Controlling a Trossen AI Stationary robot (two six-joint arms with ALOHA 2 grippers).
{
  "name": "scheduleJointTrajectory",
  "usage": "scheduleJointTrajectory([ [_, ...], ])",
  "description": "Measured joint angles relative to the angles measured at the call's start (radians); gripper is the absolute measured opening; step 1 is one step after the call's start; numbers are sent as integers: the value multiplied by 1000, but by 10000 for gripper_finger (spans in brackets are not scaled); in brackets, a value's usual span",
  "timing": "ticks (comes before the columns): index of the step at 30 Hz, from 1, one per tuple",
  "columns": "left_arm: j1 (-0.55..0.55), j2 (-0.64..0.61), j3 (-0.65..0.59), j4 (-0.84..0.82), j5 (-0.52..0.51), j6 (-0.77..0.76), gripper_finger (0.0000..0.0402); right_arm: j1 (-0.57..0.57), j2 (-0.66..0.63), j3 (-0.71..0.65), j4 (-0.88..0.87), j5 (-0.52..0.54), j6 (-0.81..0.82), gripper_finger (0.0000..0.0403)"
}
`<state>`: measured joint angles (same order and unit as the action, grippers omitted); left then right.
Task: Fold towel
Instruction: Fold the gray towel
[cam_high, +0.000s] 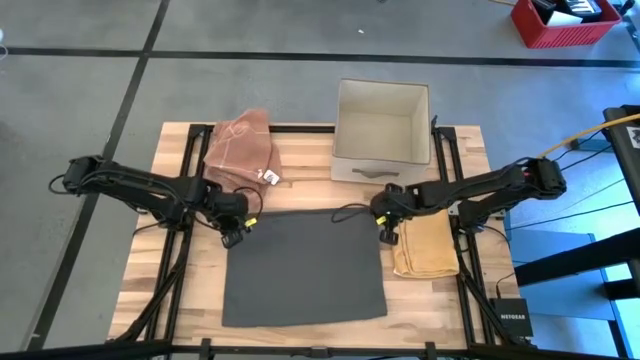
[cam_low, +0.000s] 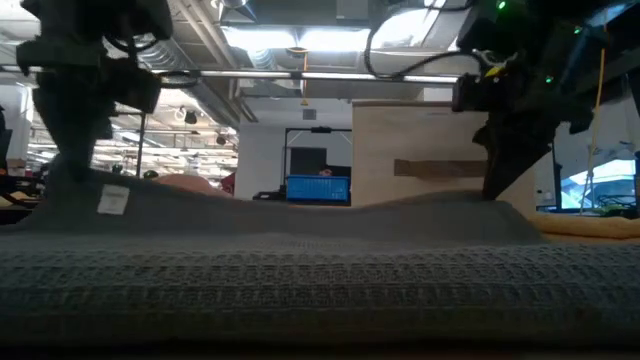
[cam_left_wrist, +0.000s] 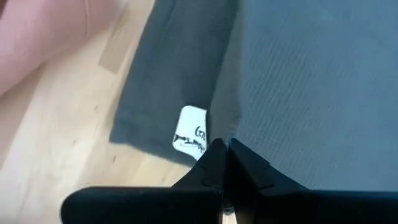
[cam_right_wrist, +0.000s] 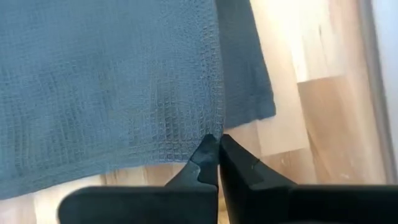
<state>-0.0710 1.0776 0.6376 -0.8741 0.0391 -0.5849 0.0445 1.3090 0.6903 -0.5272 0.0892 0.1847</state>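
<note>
Two tools, both clamped on one grey towel (cam_high: 305, 268), which lies spread on the wooden counter (cam_high: 300, 140) with its far part lifted, its near edge close to the counter's front. Left tool (cam_high: 240, 228): fingers pressed tight together on the towel's far left corner, the cloth pinched into a small raised fold just beside a white label (cam_left_wrist: 190, 133) with dark writing sewn at that edge. Right tool (cam_high: 386, 228): fingers likewise closed with no gap, gripping the towel's far right corner, where the waffle weave gathers into a ridge that runs up from the fingertips (cam_right_wrist: 211, 149); bare wood shows beyond the hem. From table height the towel's surface rises at both held corners and sags between them, its coarse weave filling the foreground. Other items on the counter — a pinkish-brown cloth (cam_high: 242, 148), loosely bunched, at the far left, just beyond the left tool, with a small white tag at its near edge; a beige fabric box (cam_high: 382, 132), open-topped, at the far centre, handle slot facing the towel; a yellow cloth (cam_high: 425, 246), folded, just beside the grey towel's right edge and under the right arm. Off the counter — a red crate (cam_high: 566, 22) on the floor at the far right.
</note>
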Motion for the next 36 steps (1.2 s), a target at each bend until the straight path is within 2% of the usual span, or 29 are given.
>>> scheduleJointTrajectory([
  [4, -62, -23, 0, -41, -75, -92, 1, 38, -9, 0, 5, 88, 2, 4],
  [7, -83, -47, 0, -68, -150, -154, 1, 43, -9, 0, 22, 202, 0, 4],
  [12, -86, -71, 0, -135, -321, -236, 1, 37, 0, 0, 36, 339, -12, 3],
  [20, -42, -70, -68, -90, -366, -193, 1, 14, 90, -22, 119, 358, -39, 3],
  [25, -24, -70, -95, -53, -408, -174, 1, -5, 139, -26, 163, 420, -55, 4],
  [36, -13, -69, -164, 78, -488, -137, 2, -81, 155, -27, 199, 453, -87, 5],
])
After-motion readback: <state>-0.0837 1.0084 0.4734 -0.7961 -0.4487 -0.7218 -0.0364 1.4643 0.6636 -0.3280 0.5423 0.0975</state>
